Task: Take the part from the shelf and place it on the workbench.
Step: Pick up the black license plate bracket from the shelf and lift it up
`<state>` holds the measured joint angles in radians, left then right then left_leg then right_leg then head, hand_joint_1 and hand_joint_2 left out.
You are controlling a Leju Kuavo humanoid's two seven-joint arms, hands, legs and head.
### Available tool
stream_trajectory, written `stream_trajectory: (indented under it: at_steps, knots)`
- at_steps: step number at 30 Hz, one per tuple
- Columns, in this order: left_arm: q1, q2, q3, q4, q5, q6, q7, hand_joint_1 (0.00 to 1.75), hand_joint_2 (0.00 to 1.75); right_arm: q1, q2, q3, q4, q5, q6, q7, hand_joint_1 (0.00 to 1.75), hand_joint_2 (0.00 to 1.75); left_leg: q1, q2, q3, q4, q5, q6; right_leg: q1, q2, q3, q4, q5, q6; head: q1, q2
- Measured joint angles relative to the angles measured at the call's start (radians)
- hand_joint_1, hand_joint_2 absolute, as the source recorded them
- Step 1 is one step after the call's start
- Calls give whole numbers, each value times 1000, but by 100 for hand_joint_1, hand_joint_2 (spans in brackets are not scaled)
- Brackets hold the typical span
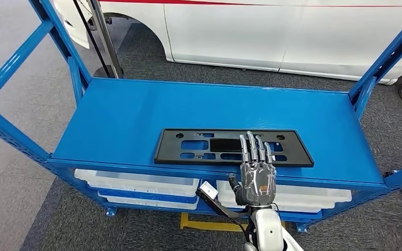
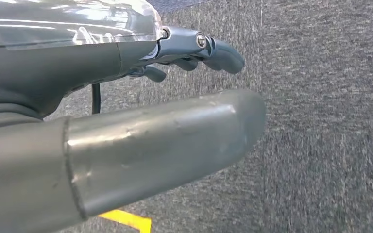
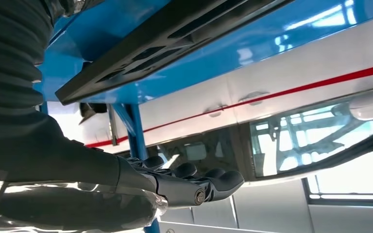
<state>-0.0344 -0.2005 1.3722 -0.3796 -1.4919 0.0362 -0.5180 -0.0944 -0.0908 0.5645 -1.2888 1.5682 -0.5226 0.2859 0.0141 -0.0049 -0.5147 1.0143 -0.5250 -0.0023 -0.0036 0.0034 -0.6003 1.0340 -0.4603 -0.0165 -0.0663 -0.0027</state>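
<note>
Right hand (image 1: 257, 175) sits at the front edge of the blue shelf (image 1: 115, 117), fingers straight and slightly apart, tips reaching over the near edge of the part (image 1: 234, 147). Whether they touch it, can't tell from head view; right wrist view shows the fingers (image 3: 209, 180) stretched out w/ nothing in them. So no grip now. Left hand (image 2: 126, 141) hangs by the carpet, thumb out, fingers loosely bent, holding nothing.

Progress, as I read it: part already at the shelf, being let down from the open hand. Still to do: let the near side down onto the shelf. Workbench can't be placed from these views.

Part: flat black plastic plate, long rectangle, several cut-outs and small holes, raised rim. Lies tilted, near side raised, on the top deck, near front edge, right of centre. Thin and wide, so prob. awkward to get fingers under.
</note>
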Motion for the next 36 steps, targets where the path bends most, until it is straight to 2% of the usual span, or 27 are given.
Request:
stream_trajectory:
  at_steps: [1, 2, 4, 5, 6, 7, 9, 10, 11, 13, 16, 17, 19, 20, 21, 22, 23, 24, 25, 26, 28, 31, 32, 33, 35, 36]
  knots:
    - [-1, 0, 0, 1, 0, 0, 0, 0, 0, 0, 2, -3, 0, 0, 0, -3, 0, 175, 0, 1, -8, 23, -13, -4, -3, -1, 8, -7, -2, -5, 0, 0]
    - [-2, 0, 0, 1, -1, 0, 0, 0, 0, 1, 5, -5, -1, 0, 0, -6, 0, 175, 0, 1, -29, 68, -35, -8, -7, -2, 17, -12, -4, -10, 0, 0]
    - [-1, 1, 0, 2, -1, 0, 0, 0, 0, 3, 9, -8, -1, 0, 1, -12, 0, 175, 1, 1, -102, 200, -84, -14, -5, -5, 29, -13, -13, -18, -1, 0]
    - [0, 1, 0, 2, -1, 0, 1, 0, 0, 4, 11, -9, -1, 0, 1, -13, 0, 175, 2, 1, -139, 255, -95, -16, -5, -5, 34, -13, -18, -20, -1, 0]
    - [1, 1, 0, 2, -1, 0, 2, 0, 0, 6, 11, -10, -1, 0, 1, -14, 0, 175, 2, 2, -161, 278, -84, -17, -4, -4, 40, -12, -24, -20, -1, 0]
    - [2, 2, 1, 2, -1, 0, 2, 0, 0, 7, 12, -10, -1, 0, 1, -13, 0, 175, 2, 2, -166, 262, -54, -17, -4, -3, 47, -11, -30, -19, -1, 0]
    - [3, 2, 1, 2, -2, 0, 3, 0, 0, 8, 13, -11, 0, 0, 1, -13, 0, 175, 2, 2, -129, 145, 36, -13, -4, -2, 66, -10, -44, -14, -1, 0]
    - [2, 3, 1, 2, -3, 1, 3, 0, 0, 7, 14, -12, 0, 0, 1, -13, 0, 175, 0, 2, -106, 86, 65, -9, -2, -1, 72, -8, -51, -10, -1, 0]
    - [0, 3, 1, 2, -5, 1, 3, 0, 0, 7, 14, -12, 0, 0, 1, -14, 0, 175, -2, 2, -89, 45, 77, -4, -1, -1, 74, -6, -56, -5, -1, 0]
    - [-1, 3, 0, 2, -9, 3, 3, 0, 0, 6, 17, -14, 0, 0, 2, -19, 0, 175, -6, 2, -79, 18, 69, 5, 2, 0, 73, -6, -60, 4, 0, 0]
    - [-1, 3, 0, 4, -16, 8, 1, 0, 0, 1, 23, -16, 2, 0, 5, -24, 0, 175, 0, 1, -68, 3, 68, 20, 1, -1, 70, 12, -77, 18, 0, 0]
    - [-3, 3, 0, 4, -18, 10, -1, 0, 0, -2, 24, -16, 3, 0, 6, -24, 0, 175, 3, 2, -63, -2, 69, 26, 0, -1, 53, 49, -98, 23, 0, 0]
    - [-6, 4, 0, 6, -19, 15, -7, 0, 0, -6, 24, -15, 9, 0, 13, -20, 0, 175, 3, 2, -58, -5, 65, 34, -5, -2, -17, 175, -152, 31, 0, 0]
    - [-7, 4, 0, 7, -19, 16, -9, 0, 0, -7, 24, -13, 13, 0, 17, -18, 0, 175, 3, 2, -57, -4, 63, 36, -7, -2, -55, 237, -169, 34, 0, 0]
    - [-7, 5, 0, 8, -19, 17, -11, 0, 0, -7, 24, -10, 17, 0, 21, -14, 0, 175, 3, 2, -55, -4, 60, 36, -9, -2, -82, 273, -170, 36, 0, 0]
    - [-7, 5, 0, 9, -19, 18, -13, 0, 0, -8, 24, -6, 22, 0, 24, -11, 0, 175, 2, 1, -50, -4, 57, 36, -10, -2, -90, 270, -148, 36, 0, 0]
    - [-7, 5, 0, 10, -19, 18, -14, 0, 0, -9, 24, -2, 27, 0, 26, -8, 0, 175, 3, 0, -45, -4, 54, 34, -11, -3, -77, 228, -109, 35, 0, 0]
    - [-7, 5, 0, 12, -19, 18, -15, 0, 0, -10, 24, 2, 30, 0, 27, -7, 0, 175, 3, 0, -38, -3, 49, 31, -11, -3, -50, 160, -63, 32, 0, 0]
    - [-8, 5, -1, 14, -19, 18, -16, 0, 0, -12, 24, 5, 34, 0, 27, -6, 0, 175, 1, -1, -33, -3, 45, 27, -9, -3, -22, 95, -30, 29, 0, 0]
    - [-9, 6, -1, 15, -20, 18, -16, 0, 0, -14, 24, 8, 37, 0, 27, -6, 0, 175, 0, -1, -30, -2, 41, 22, -7, -3, 0, 44, -11, 25, 0, 0]
    - [-10, 7, -1, 17, -21, 18, -17, 0, 0, -17, 25, 13, 43, 0, 25, -6, 0, 175, -3, -1, -29, -2, 38, 11, -1, -1, 13, 10, -13, 18, 0, 0]
    - [-12, 8, -1, 18, -22, 19, -18, 0, 0, -18, 27, 14, 52, 0, 22, -5, 0, 175, -1, 0, -31, 9, 25, -6, -6, 0, 19, -3, -11, 3, 0, 0]
    - [-13, 9, -2, 19, -22, 19, -19, 0, 0, -18, 28, 15, 54, 0, 22, -4, 0, 175, 0, 0, -43, 37, 6, -11, -8, -1, 22, -7, -10, -4, 0, 0]
    - [-13, 9, -2, 20, -22, 19, -19, 0, 0, -19, 29, 15, 56, 0, 22, -4, 0, 175, 1, 0, -67, 89, -23, -15, -9, -2, 25, -10, -10, -9, -1, 0]
    - [-12, 10, -2, 21, -22, 19, -19, 0, 0, -19, 31, 16, 60, 0, 20, -6, 0, 175, 1, 0, -134, 224, -83, -20, -6, -4, 26, -11, -11, -15, -1, 0]
    - [-11, 11, -2, 22, -22, 19, -19, 0, 0, -19, 31, 16, 62, 0, 19, -8, 0, 175, 1, 0, -159, 271, -95, -22, -4, -4, 26, -10, -13, -16, -1, 0]
